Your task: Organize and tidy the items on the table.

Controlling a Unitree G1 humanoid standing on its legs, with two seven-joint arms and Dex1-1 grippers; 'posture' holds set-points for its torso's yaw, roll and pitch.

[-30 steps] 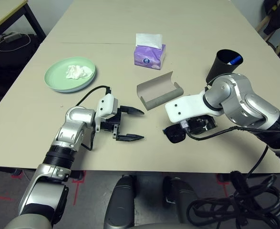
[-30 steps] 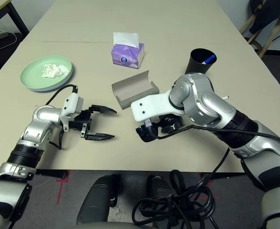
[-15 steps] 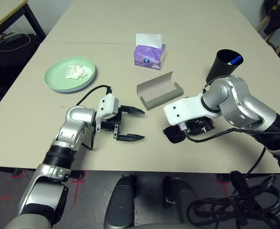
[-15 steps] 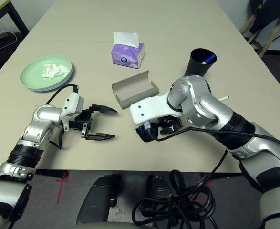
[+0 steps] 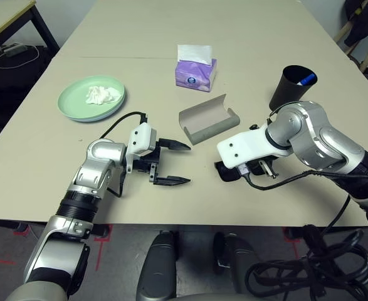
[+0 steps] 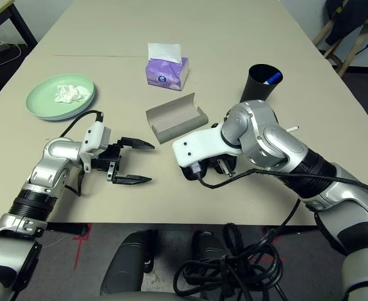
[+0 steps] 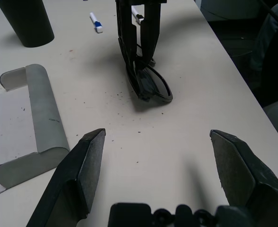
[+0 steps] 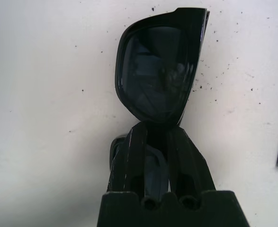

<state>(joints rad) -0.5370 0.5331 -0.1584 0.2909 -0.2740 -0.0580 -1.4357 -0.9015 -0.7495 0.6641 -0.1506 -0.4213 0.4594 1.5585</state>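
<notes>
While tissue box stands behind, case flanks sunglasses.

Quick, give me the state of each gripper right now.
Left gripper: open, holding nothing, above the table.
Right gripper: closed on the black sunglasses, which lie on the table.

On the tabletop, a green plate with a crumpled tissue sat at ten o'clock. A purple tissue box stood at twelve, a grey glasses case lay open near the centre, and a black cup holding a pen stood at two. The left hand gaped wide at eight. The right hand pointed down at black sunglasses.
</notes>
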